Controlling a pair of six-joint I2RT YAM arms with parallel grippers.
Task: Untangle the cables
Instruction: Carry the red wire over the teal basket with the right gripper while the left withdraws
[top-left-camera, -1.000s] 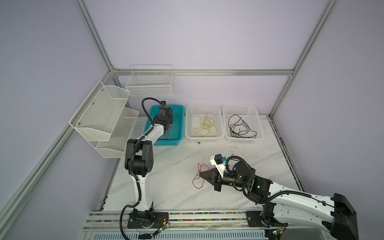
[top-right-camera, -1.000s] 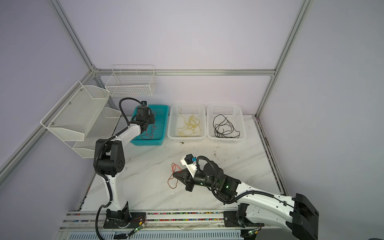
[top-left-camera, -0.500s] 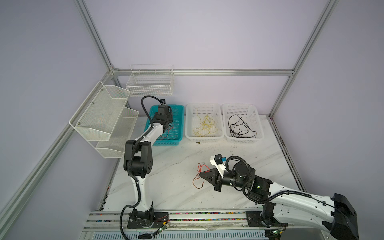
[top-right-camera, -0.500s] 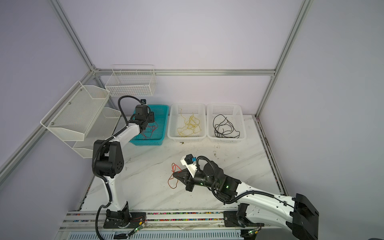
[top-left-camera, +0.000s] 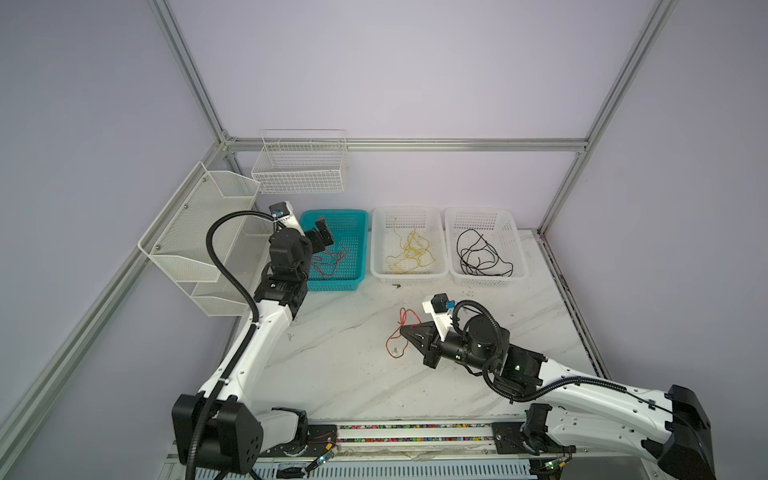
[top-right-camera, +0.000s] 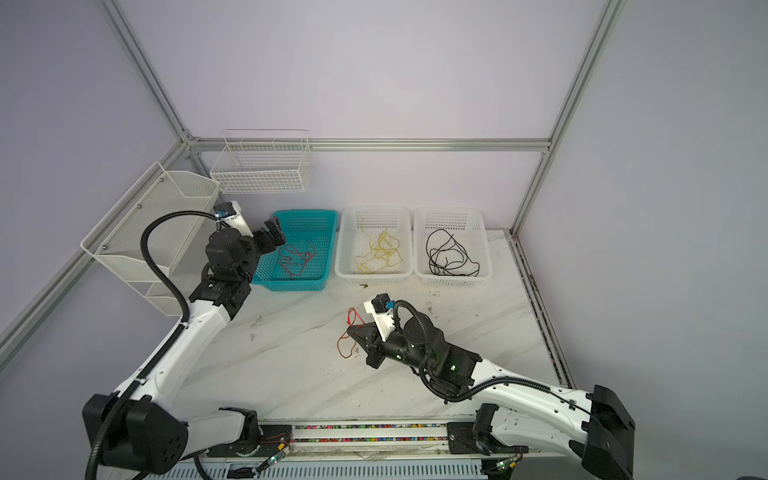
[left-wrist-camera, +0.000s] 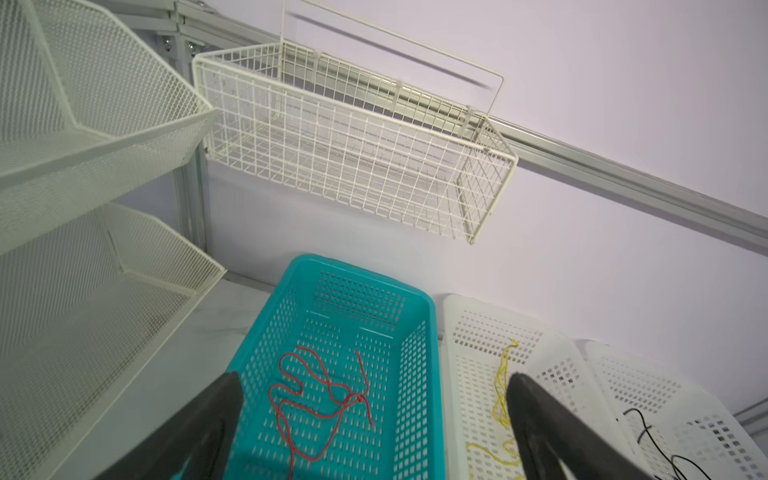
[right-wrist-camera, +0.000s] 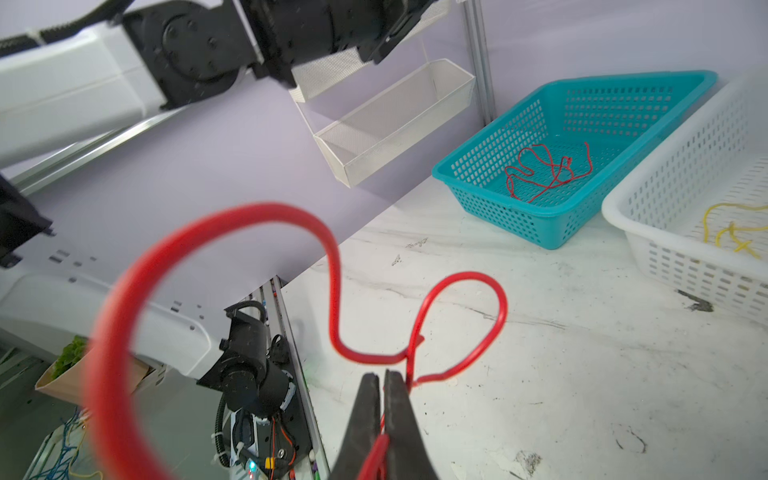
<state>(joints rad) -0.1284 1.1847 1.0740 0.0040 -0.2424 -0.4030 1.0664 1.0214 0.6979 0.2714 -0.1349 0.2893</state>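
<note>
Right wrist view is the clearest for me: the right hand is clamped tight on a red cable, pinched at the very end of the jaws. The big loop sits so close to the lens that it's a blur. The strand also runs off the bottom of the frame, so I can't see either end. (kez)

Yeah, and in a top view that red cable droops from the hand above the marble worktop, out in the middle and well apart from the baskets. The jaws are way too small to judge from up there, so the wrist cam settles it. What about the left hand? (moss)

The left hand is spread wide with nothing in it. Only its two dark fingertips show, the rest is cut off. In both top views it hovers over the left rim of the teal basket. A second red cable lies inside in a loose squiggle. (kez)

Next door there's a yellow cable in the middle white basket and a black cable in the far right white basket. From the left wrist one finger covers part of the yellow, and the black runs out of frame. Can't tell whether those coils are actually knotted. (moss)
</note>
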